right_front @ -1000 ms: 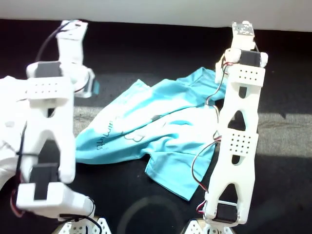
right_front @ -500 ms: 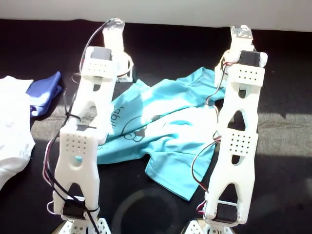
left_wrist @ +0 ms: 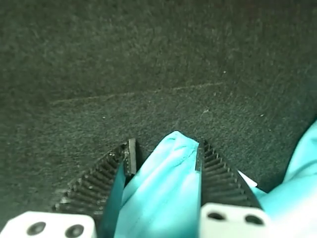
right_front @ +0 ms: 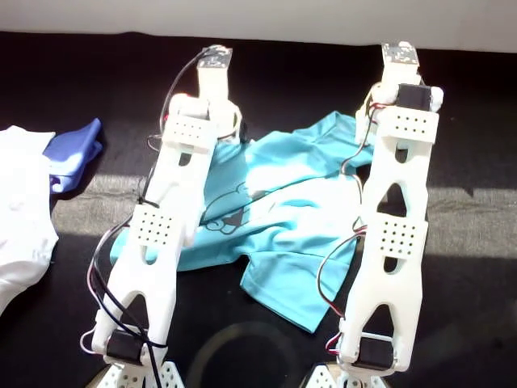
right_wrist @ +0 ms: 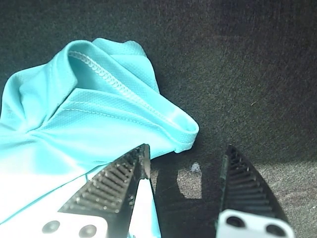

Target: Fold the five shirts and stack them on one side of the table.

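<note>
A teal shirt (right_front: 283, 202) with a dark print lies crumpled in the middle of the dark table, between my two arms. My left gripper (right_front: 233, 129) is at the shirt's far left corner. The left wrist view shows that gripper (left_wrist: 166, 148) part open around a bunched fold of the teal shirt (left_wrist: 163, 193), just above the mat. My right gripper (right_front: 365, 121) is at the far right corner. In its own view the right gripper (right_wrist: 185, 158) stands open, with a hemmed edge of the teal shirt (right_wrist: 99, 99) beside one finger and bare mat between the fingers.
A white shirt (right_front: 20, 218) lies loosely at the table's left edge, with a blue shirt (right_front: 73, 153) bunched just beyond it. A sunlit band (right_front: 468, 222) crosses the dark mat. Open mat lies on the right and along the far side.
My left arm has swung from the far left toward the centre and come down to the shirt's far left corner. The blue shirt came into sight. The right arm stayed still.
</note>
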### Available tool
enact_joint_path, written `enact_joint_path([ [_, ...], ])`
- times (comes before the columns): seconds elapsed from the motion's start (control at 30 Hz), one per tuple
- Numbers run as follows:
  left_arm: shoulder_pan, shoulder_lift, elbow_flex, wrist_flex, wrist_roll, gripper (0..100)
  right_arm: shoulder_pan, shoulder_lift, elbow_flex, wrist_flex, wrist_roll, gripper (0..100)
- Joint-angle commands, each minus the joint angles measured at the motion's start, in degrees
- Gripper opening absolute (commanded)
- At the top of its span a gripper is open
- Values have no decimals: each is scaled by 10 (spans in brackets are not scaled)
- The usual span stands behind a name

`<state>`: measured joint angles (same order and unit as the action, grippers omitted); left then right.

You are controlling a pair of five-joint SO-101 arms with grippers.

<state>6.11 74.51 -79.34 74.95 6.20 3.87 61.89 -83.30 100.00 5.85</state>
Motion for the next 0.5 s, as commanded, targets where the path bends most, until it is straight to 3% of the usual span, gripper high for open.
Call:
enact_joint_path([
  [0.0,15,-5,-25,4,2,204,4,-28,-21,5,-5,235],
  [0.27,11,-2,-21,21,1,192,4,-28,-21,5,-5,235],
  [0.47,10,-4,-24,29,1,6,4,-28,-21,5,-5,235],
])
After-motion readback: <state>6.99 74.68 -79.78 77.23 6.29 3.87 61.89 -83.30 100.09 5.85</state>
